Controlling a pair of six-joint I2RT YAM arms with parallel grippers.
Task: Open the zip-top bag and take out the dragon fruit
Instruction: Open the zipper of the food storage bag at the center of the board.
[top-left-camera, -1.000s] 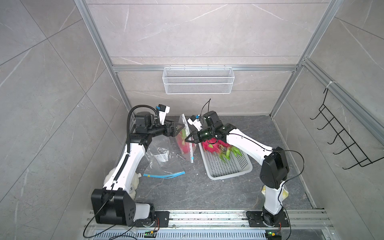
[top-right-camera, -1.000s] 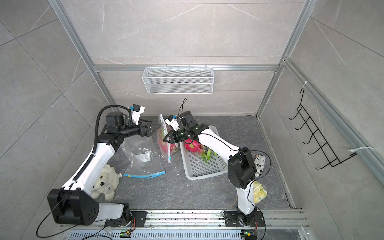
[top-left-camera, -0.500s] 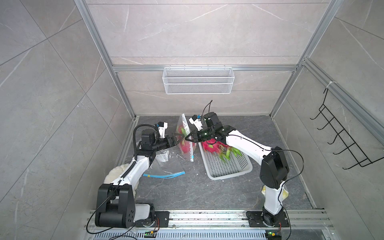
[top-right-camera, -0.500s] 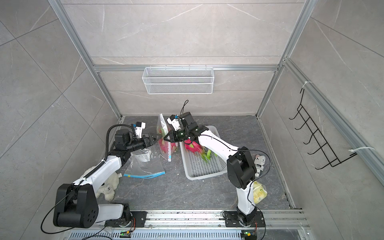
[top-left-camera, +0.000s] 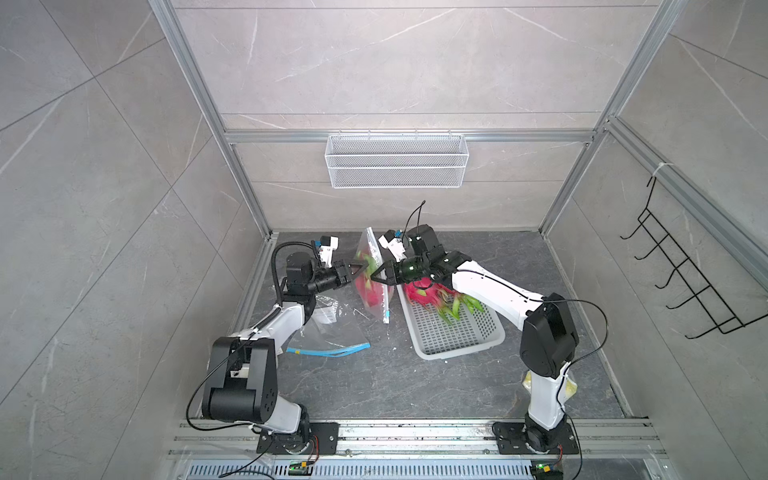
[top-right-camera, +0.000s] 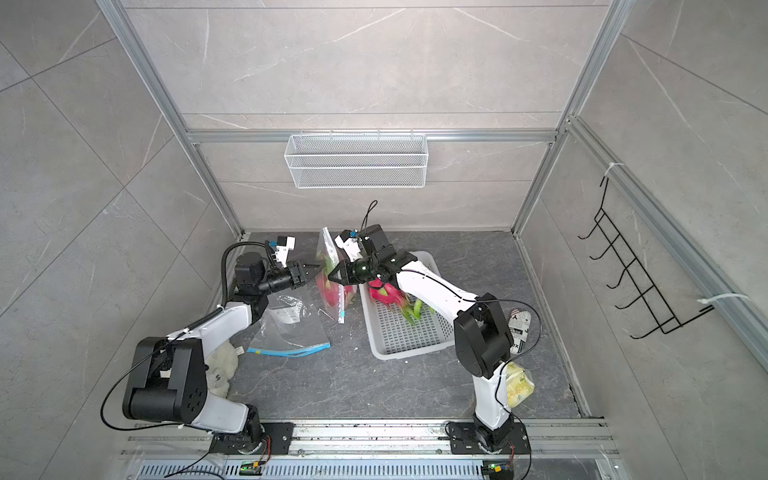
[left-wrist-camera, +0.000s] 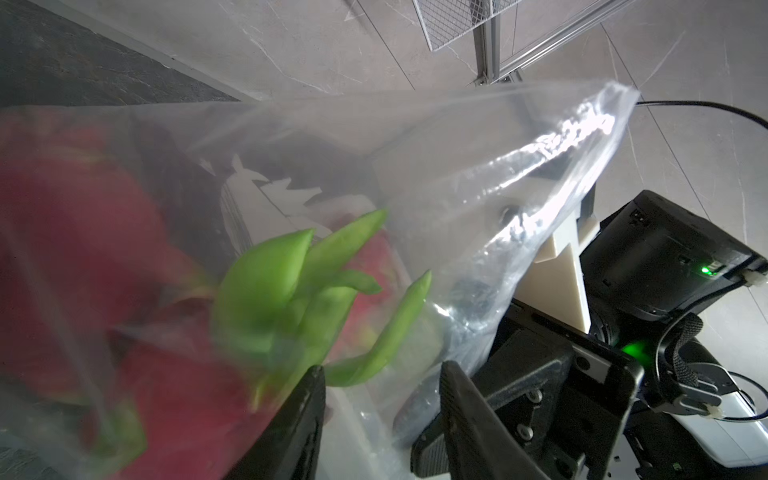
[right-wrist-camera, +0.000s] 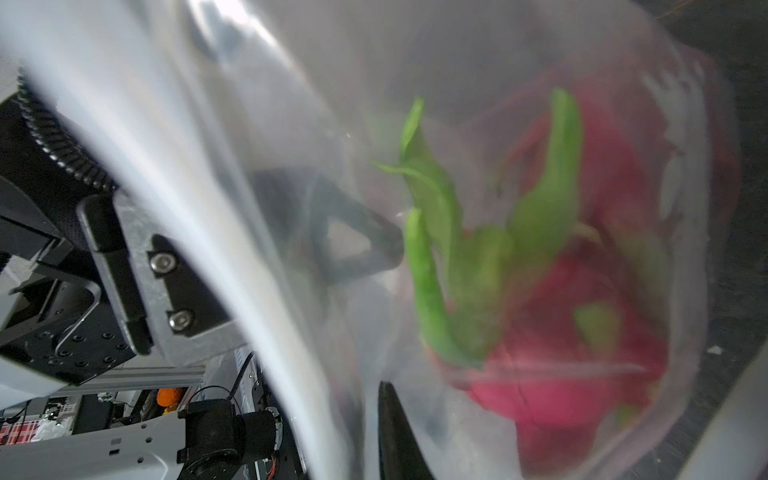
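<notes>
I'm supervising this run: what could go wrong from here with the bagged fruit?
1. The left gripper stands open astride green scale tips of the magenta dragon fruit inside the clear plastic zip-top bag; closing may pinch fruit, not film.
2. Only the right gripper pinches the upright bag; the film might slip free.

Grey tiled walls (top-left-camera: 374, 62) are enclosing a dark tabletop (top-left-camera: 395, 386). A mesh basket (top-left-camera: 397, 162) is hanging on the rear wall, a hook rack (top-left-camera: 690, 270) on the side.
</notes>
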